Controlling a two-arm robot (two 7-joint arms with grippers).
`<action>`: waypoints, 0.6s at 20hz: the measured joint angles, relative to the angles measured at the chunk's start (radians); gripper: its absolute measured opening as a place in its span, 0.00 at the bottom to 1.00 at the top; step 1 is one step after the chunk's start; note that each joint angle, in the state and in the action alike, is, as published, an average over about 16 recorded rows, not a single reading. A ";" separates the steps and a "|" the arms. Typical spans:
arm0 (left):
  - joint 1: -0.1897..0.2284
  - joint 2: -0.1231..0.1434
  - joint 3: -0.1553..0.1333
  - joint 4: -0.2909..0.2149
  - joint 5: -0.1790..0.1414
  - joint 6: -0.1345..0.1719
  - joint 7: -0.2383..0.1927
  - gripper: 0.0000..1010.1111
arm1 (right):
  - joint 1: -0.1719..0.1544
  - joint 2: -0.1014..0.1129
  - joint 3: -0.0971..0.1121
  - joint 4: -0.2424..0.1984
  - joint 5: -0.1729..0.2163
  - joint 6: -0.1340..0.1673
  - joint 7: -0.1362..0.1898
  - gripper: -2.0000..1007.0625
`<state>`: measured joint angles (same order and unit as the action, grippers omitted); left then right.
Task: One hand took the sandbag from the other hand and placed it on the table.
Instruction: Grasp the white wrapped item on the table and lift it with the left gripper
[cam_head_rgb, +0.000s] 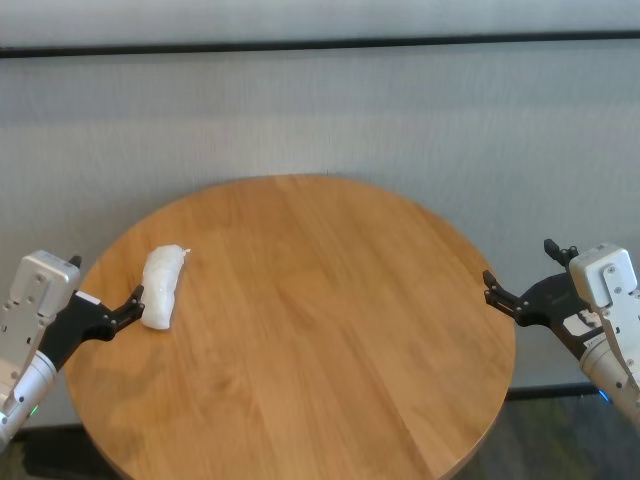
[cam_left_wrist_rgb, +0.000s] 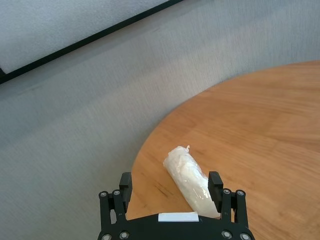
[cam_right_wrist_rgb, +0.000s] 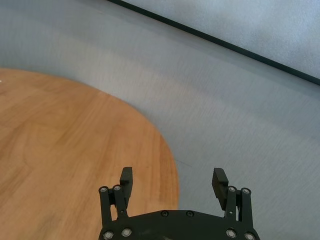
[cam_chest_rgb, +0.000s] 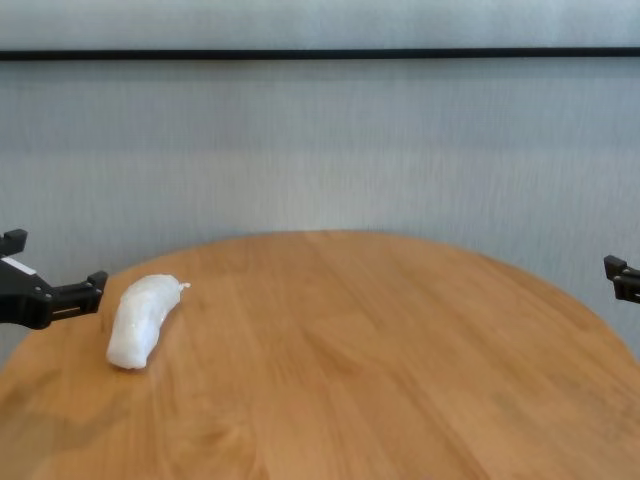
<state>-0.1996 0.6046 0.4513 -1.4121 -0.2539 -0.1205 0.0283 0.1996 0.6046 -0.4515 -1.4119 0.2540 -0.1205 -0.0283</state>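
The sandbag (cam_head_rgb: 162, 287) lies on the table (cam_head_rgb: 320, 330) near its left edge — the left pincer (cam_head_rgb: 118, 290) spread just beside it, the right pincer (cam_head_rgb: 518, 277) spread at the right edge.

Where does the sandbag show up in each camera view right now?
Head view: sandbag on the table's left side, by the left gripper.
Chest view: far left on the table.
Left wrist view: low centre, beside one of the open fingers.
Right wrist view: not in it.
Shared landmark: the round table's edge.
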 joint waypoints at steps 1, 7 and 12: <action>0.000 0.000 0.000 0.000 0.000 0.000 0.000 0.99 | 0.000 0.000 0.000 0.000 0.000 0.000 0.000 0.99; 0.000 0.000 0.000 0.000 0.000 0.000 0.000 0.99 | 0.000 0.000 0.000 0.000 0.000 0.000 0.000 0.99; 0.000 0.000 0.000 0.000 0.000 0.000 0.000 0.99 | 0.000 0.000 0.000 0.000 0.000 0.000 0.000 0.99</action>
<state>-0.1996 0.6046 0.4513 -1.4121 -0.2539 -0.1205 0.0283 0.1996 0.6046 -0.4515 -1.4119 0.2540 -0.1204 -0.0283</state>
